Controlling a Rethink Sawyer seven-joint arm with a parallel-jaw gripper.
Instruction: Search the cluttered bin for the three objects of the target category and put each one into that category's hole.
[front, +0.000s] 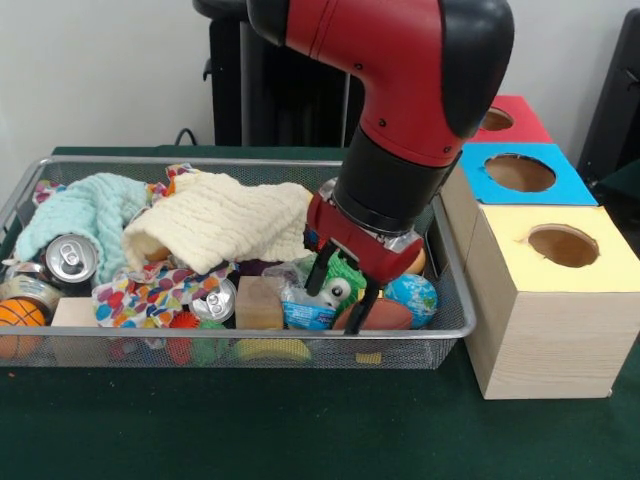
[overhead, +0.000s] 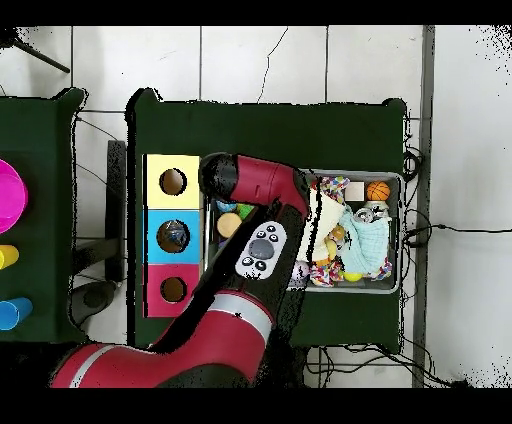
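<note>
the jaws (front: 341, 292) are hanging spread, holding nothing, just above a blue-and-white packet (front: 308, 313) lying among clutter at the front right of the bin (front: 250, 350). judging by this, sorting is already under way; the blue box's hole is showing something inside.

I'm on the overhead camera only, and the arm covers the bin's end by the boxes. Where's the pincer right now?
Observer: The pincer is down inside the bin, at the end nearest the wooden boxes, and it is open.
Operator: Is any packet close to it?
Observer: Yes, a clear packet with blue print lies right beside one finger, on the side away from the boxes.
Operator: And on the boxes' side?
Observer: A blue globe ball and a brown ball.
</note>
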